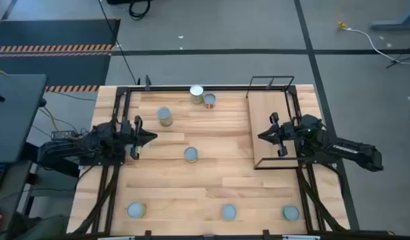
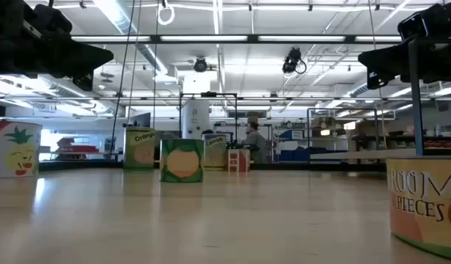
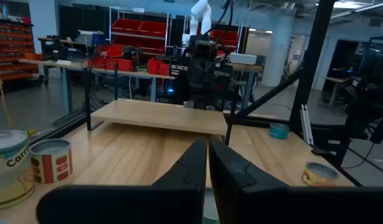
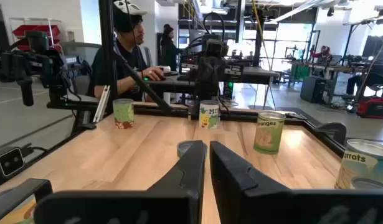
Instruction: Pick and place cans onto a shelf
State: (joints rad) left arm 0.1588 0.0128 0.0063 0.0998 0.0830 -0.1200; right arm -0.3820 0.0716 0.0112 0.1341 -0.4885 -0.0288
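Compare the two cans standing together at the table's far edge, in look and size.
In the high view the left can has a wider, paler top than the right can. In the left wrist view the left can is larger, lettered; the right can has red-orange blocks. Both stand upright, off the shelf.

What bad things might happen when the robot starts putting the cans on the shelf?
1. Two cans at the table's far edge touch, so gripping one might knock over the other.
2. The shelf has a thin black wire frame; a carried can might bump it.
3. Three cans sit at the near edge, where a nudge might roll one off the table.
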